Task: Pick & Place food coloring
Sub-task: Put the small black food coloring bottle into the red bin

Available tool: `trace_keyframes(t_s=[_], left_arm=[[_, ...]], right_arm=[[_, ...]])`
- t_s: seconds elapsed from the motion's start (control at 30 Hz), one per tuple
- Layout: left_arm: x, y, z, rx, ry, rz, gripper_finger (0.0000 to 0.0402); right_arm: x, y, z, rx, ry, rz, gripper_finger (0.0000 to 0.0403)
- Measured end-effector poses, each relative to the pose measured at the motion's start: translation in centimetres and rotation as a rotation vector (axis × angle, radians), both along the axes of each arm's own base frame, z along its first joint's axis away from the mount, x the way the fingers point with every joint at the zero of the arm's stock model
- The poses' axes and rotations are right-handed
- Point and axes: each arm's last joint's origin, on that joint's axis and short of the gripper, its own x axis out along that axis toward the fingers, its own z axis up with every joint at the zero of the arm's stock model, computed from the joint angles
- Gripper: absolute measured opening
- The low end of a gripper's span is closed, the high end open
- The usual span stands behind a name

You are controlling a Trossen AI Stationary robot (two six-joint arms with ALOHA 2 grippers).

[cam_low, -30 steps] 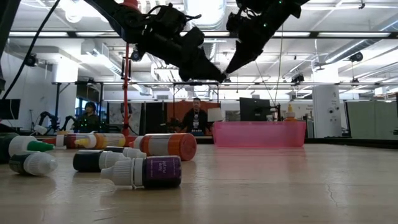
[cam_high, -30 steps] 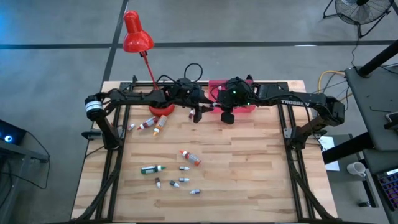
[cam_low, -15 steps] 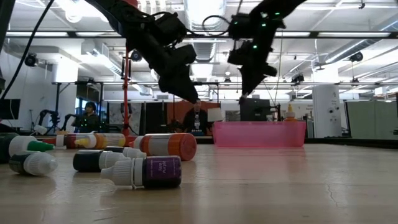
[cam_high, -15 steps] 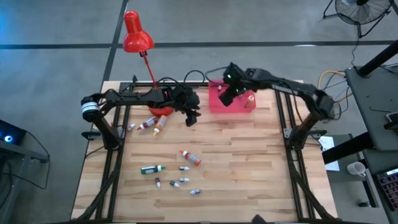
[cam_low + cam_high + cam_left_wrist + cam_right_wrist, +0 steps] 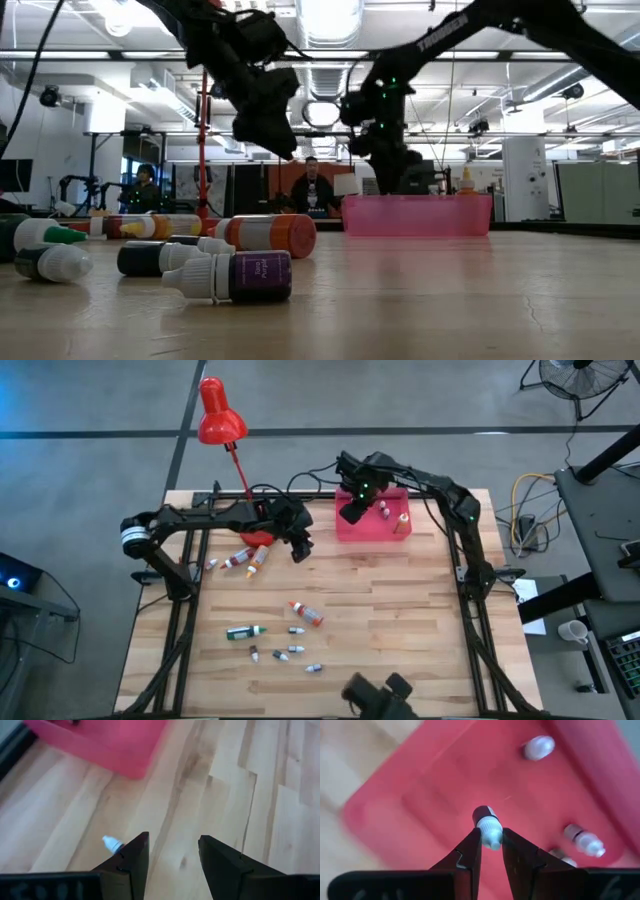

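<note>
We judge the small bottle (image 5: 489, 827) in the right hand (image 5: 490, 851) to be very light and stiff, made of smooth plastic that can slip or turn between the fingers (image 5: 467, 857). The best place to hold it is across the round body or just under the cap, not on the pointed tip. Now the right hand pinches it near the whitish cap, above the pink tray (image 5: 395, 532) at the far side of the tabletop (image 5: 400, 620).

The bottle has a dark body and a pale cap. In the tray we see a few more bottles (image 5: 538, 747) already lying, small and whitish.

Other bottles (image 5: 306, 613) lie scattered on the tabletop, well apart from the tray: some tiny and grey-white, one dark green (image 5: 243, 631), some orange-red. The left hand (image 5: 172, 855) hovers over bare wood near the tray with its fingers spread and nothing between them; a small pale-blue cap (image 5: 112, 843) shows just beside one finger. A red lamp (image 5: 219, 415) stands at the far edge.
</note>
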Motion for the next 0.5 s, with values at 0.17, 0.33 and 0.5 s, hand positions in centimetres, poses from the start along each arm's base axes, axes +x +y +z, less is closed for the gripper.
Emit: trace_keyframes(t_s=[0.17,0.33,0.5], left_arm=[[-1.8,-0.5,0.4,0.032,-0.002,0.051,0.0144],[-3.9,-1.1,0.7,0.066,-0.017,0.112,0.0144],[-5.6,-1.6,0.3,0.067,-0.03,0.162,0.0144]], right_arm=[[-0.2,-2.5,-1.3,0.003,0.031,-0.04,0.0063],[0.0,-3.7,-1.7,-0.033,0.049,-0.035,0.0063],[-0.6,-4.8,-2.7,-0.02,0.09,-0.053,0.0063]])
